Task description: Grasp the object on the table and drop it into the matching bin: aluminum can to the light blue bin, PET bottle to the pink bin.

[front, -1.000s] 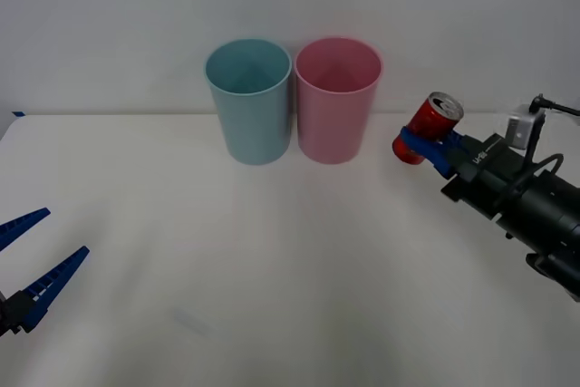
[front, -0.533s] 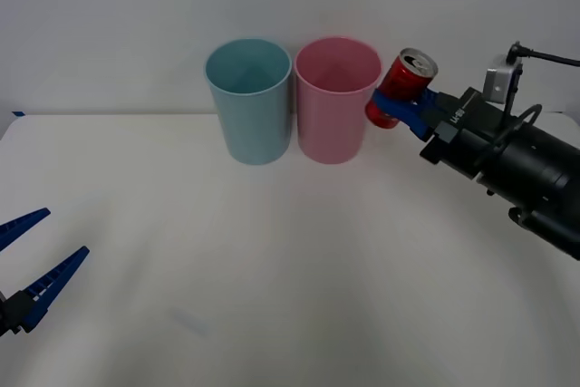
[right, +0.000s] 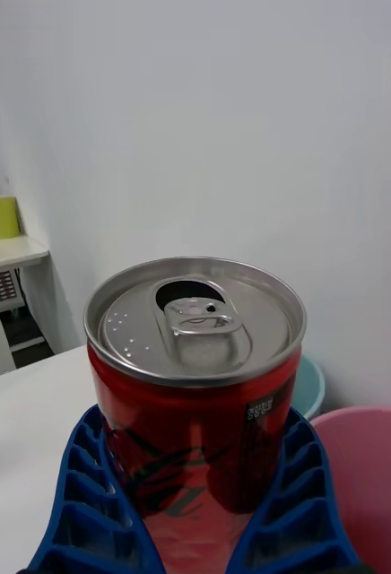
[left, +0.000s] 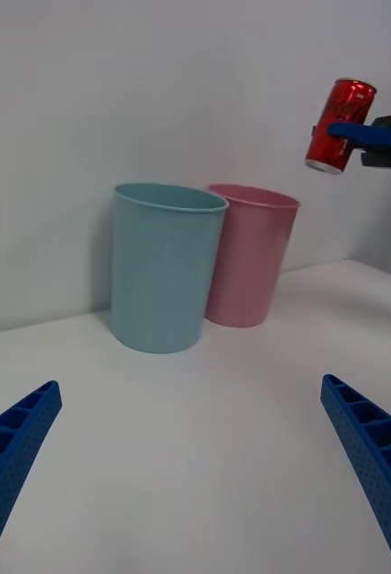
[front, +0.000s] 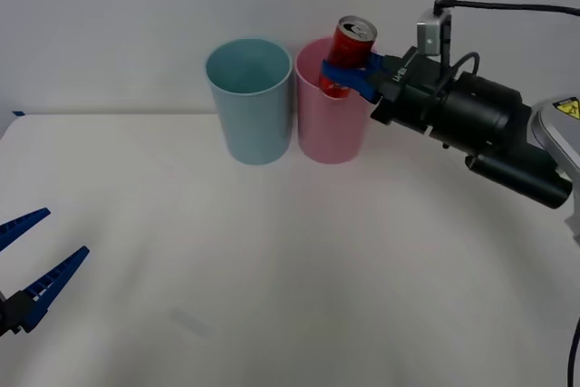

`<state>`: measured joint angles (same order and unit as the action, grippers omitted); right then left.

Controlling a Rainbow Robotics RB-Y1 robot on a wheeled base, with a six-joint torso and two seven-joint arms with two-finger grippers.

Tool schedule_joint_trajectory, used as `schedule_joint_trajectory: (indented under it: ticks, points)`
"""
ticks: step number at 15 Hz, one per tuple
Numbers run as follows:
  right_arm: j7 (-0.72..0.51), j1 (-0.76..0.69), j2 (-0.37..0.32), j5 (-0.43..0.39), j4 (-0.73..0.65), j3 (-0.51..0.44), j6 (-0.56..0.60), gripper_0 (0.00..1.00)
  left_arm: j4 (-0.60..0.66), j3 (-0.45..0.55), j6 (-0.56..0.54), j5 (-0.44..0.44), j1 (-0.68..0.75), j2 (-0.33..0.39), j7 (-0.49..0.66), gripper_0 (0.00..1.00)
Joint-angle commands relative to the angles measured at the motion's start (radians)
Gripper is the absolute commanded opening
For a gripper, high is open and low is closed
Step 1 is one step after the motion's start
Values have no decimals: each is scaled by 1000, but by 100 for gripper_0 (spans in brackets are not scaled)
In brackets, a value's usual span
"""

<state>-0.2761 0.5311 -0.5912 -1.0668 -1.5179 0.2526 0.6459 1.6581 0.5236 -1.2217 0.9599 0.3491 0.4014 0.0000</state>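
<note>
The red aluminum can [front: 348,56] with a silver top is held in the air, tilted, over the rim of the pink bin [front: 333,124]. My right gripper [front: 349,72] is shut on the can [right: 194,395], its blue fingers [right: 88,502] clasping both sides. The light blue bin [front: 249,101] stands upright just left of the pink bin on the white table [front: 272,260]. From the left wrist view, the can [left: 340,112] hangs above and right of the pink bin [left: 249,256], with the light blue bin [left: 164,267] beside it. My left gripper [front: 32,265] rests open at the table's near left.
Both bins stand against the white back wall, touching or nearly touching each other. The black right arm [front: 480,129] reaches in from the right. A side table with a yellow cup [right: 0,217] stands far off in the room.
My right gripper has carried the can up and leftward, from right of the pink bin at table level to above that bin's rim. The left arm has stayed still.
</note>
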Motion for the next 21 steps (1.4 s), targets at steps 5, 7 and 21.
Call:
schedule_joint_trajectory:
  ticks: [5, 7, 21]
  points:
    - [-38, 244, 126, -150, 260, 23, -3, 0, 0, 0, 0, 0, 0, 0, 0, 100]
    - [-31, 290, 169, -174, 324, 27, -54, 0, 0, 0, 0, 0, 0, 0, 0, 100]
    - [-20, 563, 341, -104, 682, 221, -347, 0, 0, 0, 0, 0, 0, 0, 0, 100]
